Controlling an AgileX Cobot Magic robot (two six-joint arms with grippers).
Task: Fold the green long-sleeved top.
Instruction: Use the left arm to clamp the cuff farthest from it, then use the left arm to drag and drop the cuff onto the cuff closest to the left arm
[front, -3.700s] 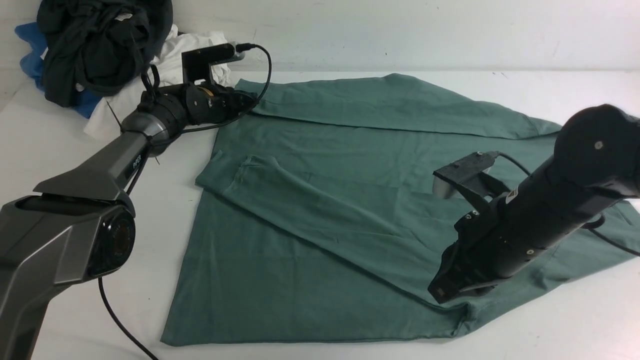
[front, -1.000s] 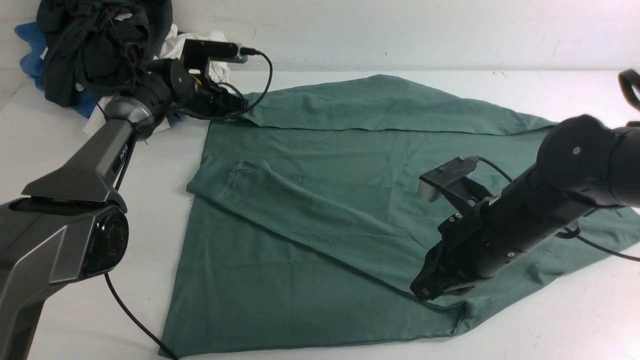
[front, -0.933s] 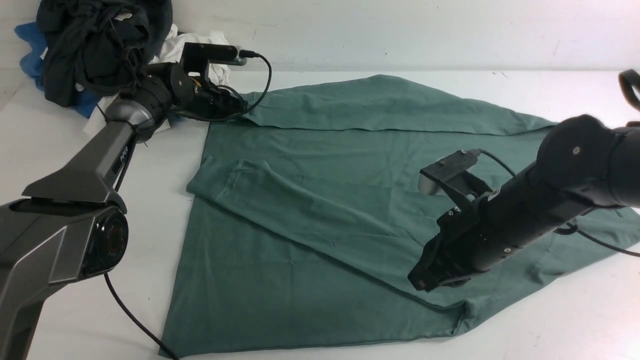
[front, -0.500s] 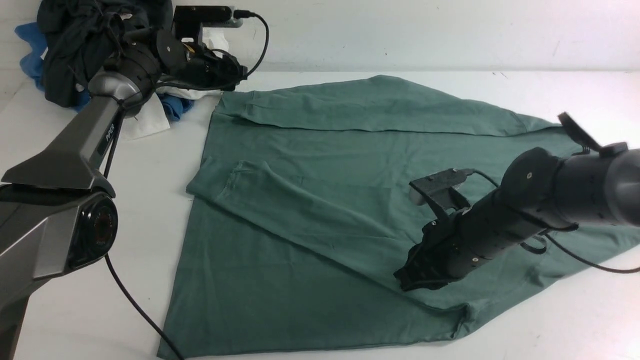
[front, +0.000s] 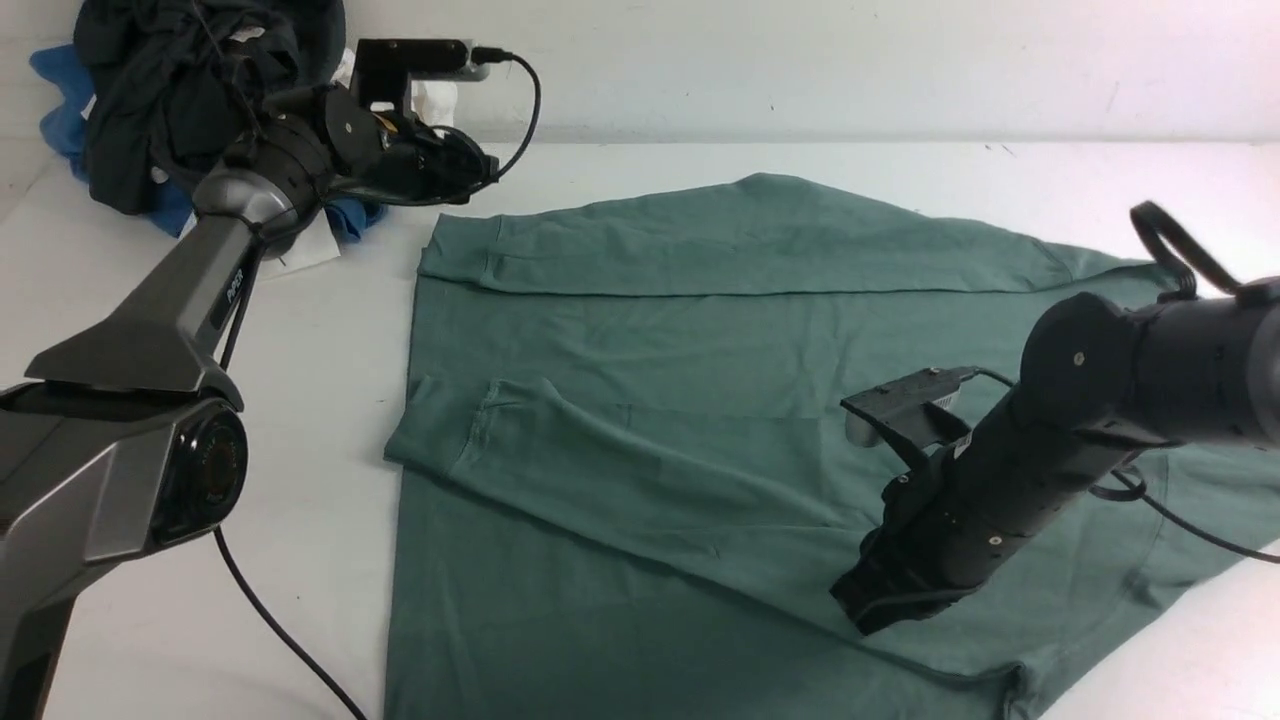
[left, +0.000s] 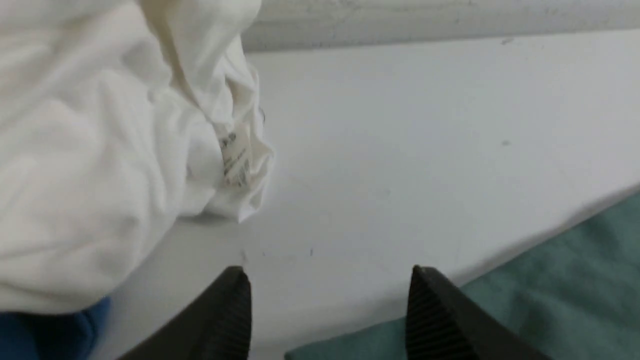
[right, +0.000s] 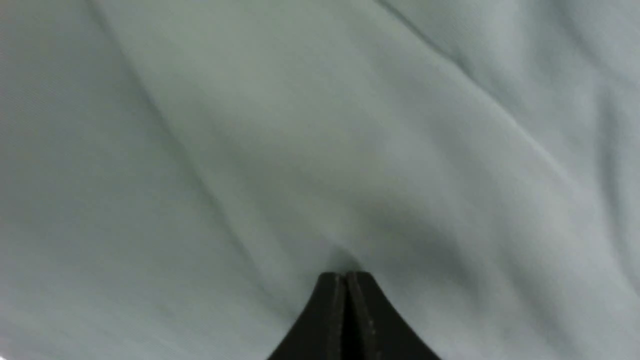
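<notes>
Now that the left tool (left: 327, 287) has let go and lifted, its jaws stand wide with nothing between them, over bare tabletop (left: 400, 150) just off the far left corner of the green long-sleeved top (front: 700, 330). Right tool (right: 346, 280) shut tight, tips pressed into the cloth on the top's near right part; small pucker there, caught or not I cannot tell. Whole top has slid toward the robot, near hem out of front view; both sleeves lie across the body, so body fold likely next.
</notes>
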